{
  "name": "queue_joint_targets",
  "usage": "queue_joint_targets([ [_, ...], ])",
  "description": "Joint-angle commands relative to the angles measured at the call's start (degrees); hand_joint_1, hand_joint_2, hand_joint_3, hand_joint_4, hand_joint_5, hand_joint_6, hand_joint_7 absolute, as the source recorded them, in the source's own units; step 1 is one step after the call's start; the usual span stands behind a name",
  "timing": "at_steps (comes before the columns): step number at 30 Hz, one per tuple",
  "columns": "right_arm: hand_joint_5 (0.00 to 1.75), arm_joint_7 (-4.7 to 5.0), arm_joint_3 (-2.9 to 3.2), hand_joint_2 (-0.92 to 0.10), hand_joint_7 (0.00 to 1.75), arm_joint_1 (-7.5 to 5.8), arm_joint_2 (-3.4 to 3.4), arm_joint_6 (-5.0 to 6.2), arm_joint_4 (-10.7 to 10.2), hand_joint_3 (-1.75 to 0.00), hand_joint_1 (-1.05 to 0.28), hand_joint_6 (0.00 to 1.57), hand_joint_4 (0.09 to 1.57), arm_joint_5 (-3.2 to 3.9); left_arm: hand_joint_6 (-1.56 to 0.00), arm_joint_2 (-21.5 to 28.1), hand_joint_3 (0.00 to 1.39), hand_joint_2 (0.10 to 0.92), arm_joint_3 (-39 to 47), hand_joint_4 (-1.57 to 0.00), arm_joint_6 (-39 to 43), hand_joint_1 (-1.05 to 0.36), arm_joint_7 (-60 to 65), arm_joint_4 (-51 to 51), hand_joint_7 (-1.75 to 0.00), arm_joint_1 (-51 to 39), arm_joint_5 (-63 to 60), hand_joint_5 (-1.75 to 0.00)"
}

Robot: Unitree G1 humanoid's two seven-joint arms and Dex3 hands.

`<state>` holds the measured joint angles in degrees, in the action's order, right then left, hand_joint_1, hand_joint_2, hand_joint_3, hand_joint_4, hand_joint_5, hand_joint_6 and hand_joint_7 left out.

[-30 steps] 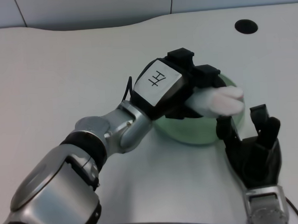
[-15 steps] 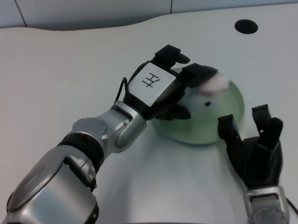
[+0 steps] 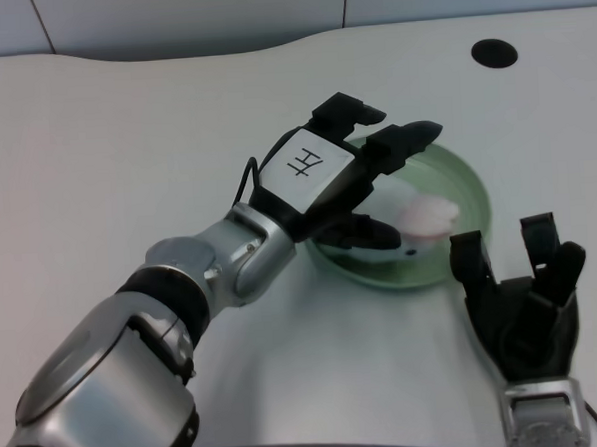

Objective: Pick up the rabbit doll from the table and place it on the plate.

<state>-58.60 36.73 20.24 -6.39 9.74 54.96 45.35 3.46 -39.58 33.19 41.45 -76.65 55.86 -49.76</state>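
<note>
Rabbit doll [image 3: 427,217]: one, white with a pinkish tint, lying inside the plate [image 3: 474,189] from its left portion into its right-hand half, a small dark dot showing at its lower edge. Plate: one, pale green, round, shallow, resting flat on the bench [image 3: 123,123]. Left hand [image 3: 338,176]: one, black, reaching in from the lower left on a silver forearm, hovering over the plate's left portion. Its fingers [image 3: 402,140] are spread wide and hold nothing; two upper ones extend out over the plate's far rim, a lower one [image 3: 371,233] extends over the doll. Whether that tip touches the doll cannot be told. A white label bearing one dark character sits on the back of the left hand. Right hand [image 3: 521,297]: one, black, palm up at the lower right, just beside the plate's near right rim, fingers upright and apart. Bench: white, with one dark round hole [image 3: 494,52] near the far right corner. Count for the frame: one doll, one plate, two hands, one hole.
</note>
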Motion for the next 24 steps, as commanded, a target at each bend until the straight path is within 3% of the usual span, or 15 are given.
queue_joint_targets([
  [1, 1.75, 0.25, 0.78, -0.92, 1.75, -4.91, -1.04, -0.2, 1.82, -0.2, -0.52, 0.59, 0.76, 0.24, -0.2, 0.35, 0.33, 0.921, 2.18, 0.0, 2.91, -0.92, -3.26, 0.9, -0.02, -1.3, 3.05, -0.44],
  [2, 1.75, 0.51, 0.75, -0.92, 1.75, -4.86, -1.06, -0.07, 1.83, -0.2, -0.52, 0.59, 0.77, 0.15, -0.17, 0.55, 0.43, 0.921, 2.95, 0.0, 3.96, -0.96, -4.38, 1.17, -0.02, -1.5, 3.99, -0.34],
  [4, 1.75, 0.4, 0.78, -0.92, 1.75, -4.63, -0.88, -0.14, 2.21, -0.21, -0.52, 0.59, 0.77, 0.14, -0.15, 1.41, 0.5, 0.921, 4.67, 0.0, 6.51, -0.99, -6.13, 1.78, -0.02, -2.07, 5.98, -0.27],
  [8, 1.75, 0.19, 0.7, -0.92, 1.75, -4.08, -0.33, 0.07, 3.1, -0.21, -0.53, 0.59, 0.77, -0.12, -0.12, 2.92, 0.58, 0.921, 9.85, 0.0, 11.08, -1.03, -12.01, 2.53, -0.01, -4.11, 12.1, -0.22],
  [18, 1.75, 0.69, 0.58, -0.92, 1.75, -1.89, 1.45, -1.45, 6.1, -0.19, -0.5, 0.6, 0.78, -0.5, -0.12, 5.7, 0.66, 0.921, 24.78, -0.05, 22.48, -1.04, -30.97, 5.37, -0.02, -12.28, 31.03, -0.25],
  [20, 1.75, 0.79, 0.58, -0.92, 1.75, -1.42, 1.68, -1.4, 6.64, -0.18, -0.5, 0.6, 0.78, -0.66, -0.12, 4.87, 0.66, 0.921, 29.17, -0.04, 22.11, -1.05, -40.79, 6.47, -0.02, -14.51, 38.78, -0.25],
  [24, 1.75, 1.51, 0.46, -0.92, 1.75, -0.82, 2.15, -2.42, 7.27, -0.15, -0.49, 0.6, 0.77, -0.9, -0.1, 2.4, 0.67, 0.921, 39.35, -0.05, 17.29, -1.05, -64.15, 10.26, -0.01, -20.61, 57.73, -0.25],
])
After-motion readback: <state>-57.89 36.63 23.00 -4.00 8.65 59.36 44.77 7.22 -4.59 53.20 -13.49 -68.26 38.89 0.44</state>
